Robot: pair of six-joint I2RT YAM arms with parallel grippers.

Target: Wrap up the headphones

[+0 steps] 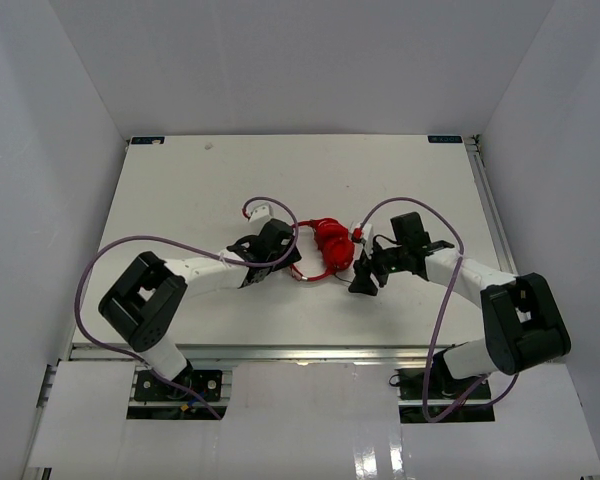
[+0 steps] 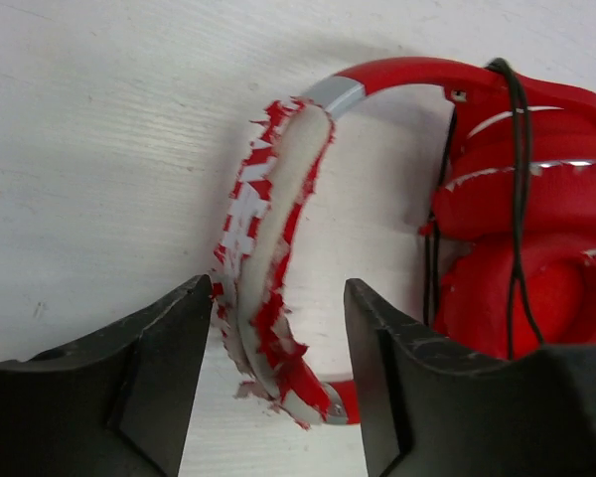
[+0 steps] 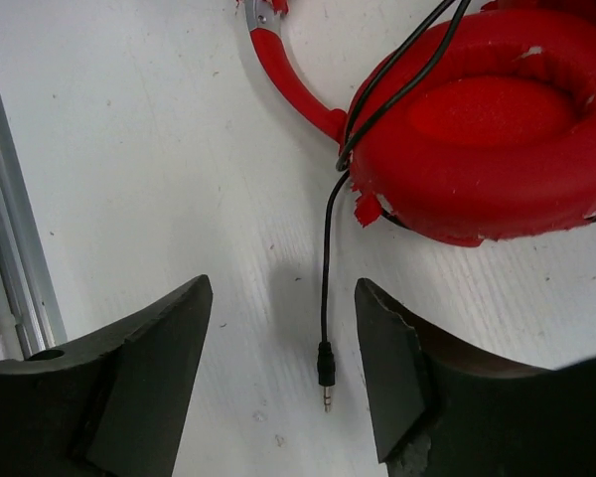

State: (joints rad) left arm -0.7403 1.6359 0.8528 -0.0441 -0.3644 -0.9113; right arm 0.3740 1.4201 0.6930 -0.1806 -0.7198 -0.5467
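Observation:
The red headphones lie at the table's middle between both arms. In the left wrist view the torn red-and-white headband runs between my open left gripper's jaws, not clamped; the stacked ear cups with the black cable wrapped over them lie to the right. In the right wrist view one ear cup sits at the top right. The cable's loose end hangs down to its jack plug, which lies on the table between my open right gripper's jaws. My left gripper and right gripper flank the headphones.
Purple robot cables loop over both arms above the table. A metal rail runs along the table's edge at the left of the right wrist view. White walls enclose the table on three sides.

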